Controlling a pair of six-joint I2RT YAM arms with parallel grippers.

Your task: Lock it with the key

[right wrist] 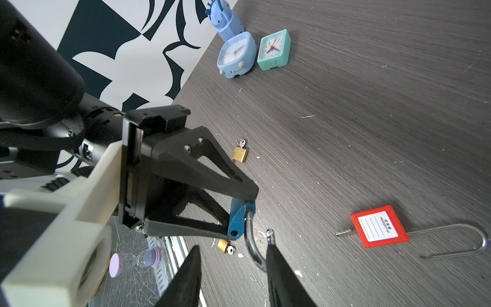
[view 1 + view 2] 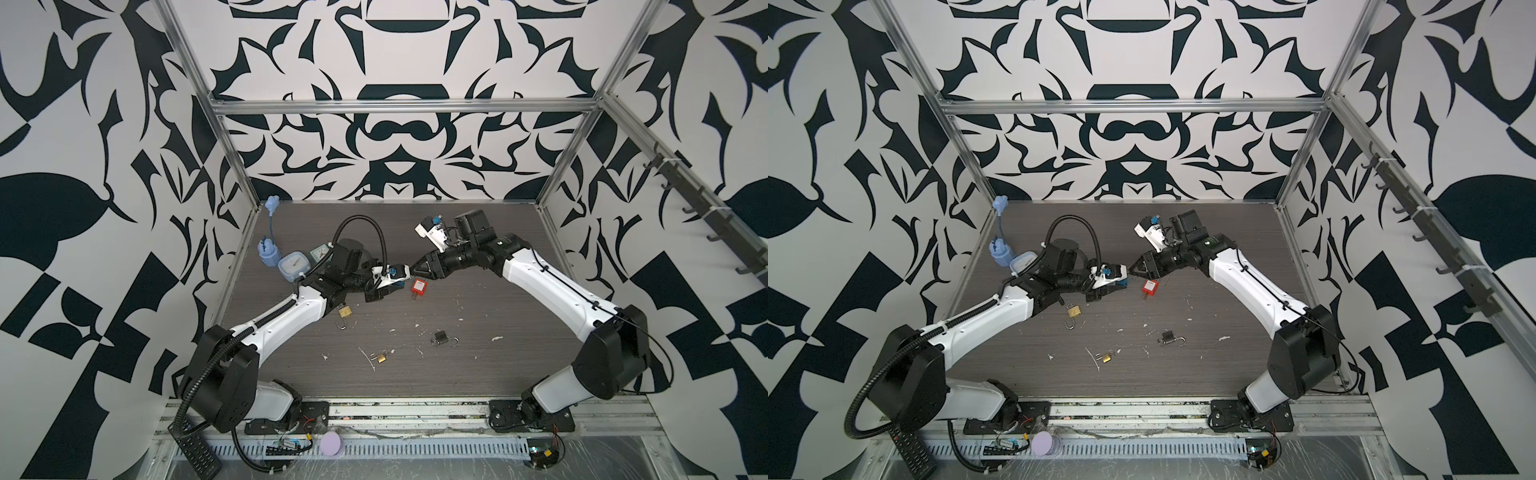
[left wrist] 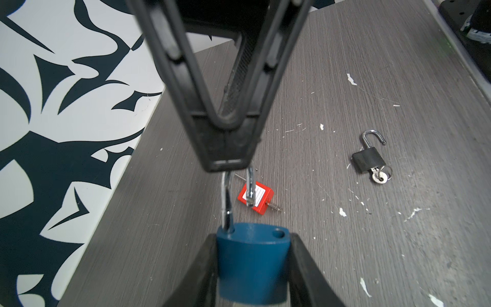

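Arms stretch in from the near edge of the table (image 2: 478,374) and meet low, just left of the red padlock (image 2: 419,286), tips facing. Left gripper (image 3: 252,236) is clenched on the body of the blue padlock (image 3: 252,265). Painted metal: stiff, probably weighty and slick, so the flat body is the sound hold. Right gripper (image 1: 232,244) straddles its open shackle (image 3: 227,202), jaws apart, not pinching. Farther back, left of the red padlock, stands a blue clock (image 1: 236,53). Its own key is out of sight.
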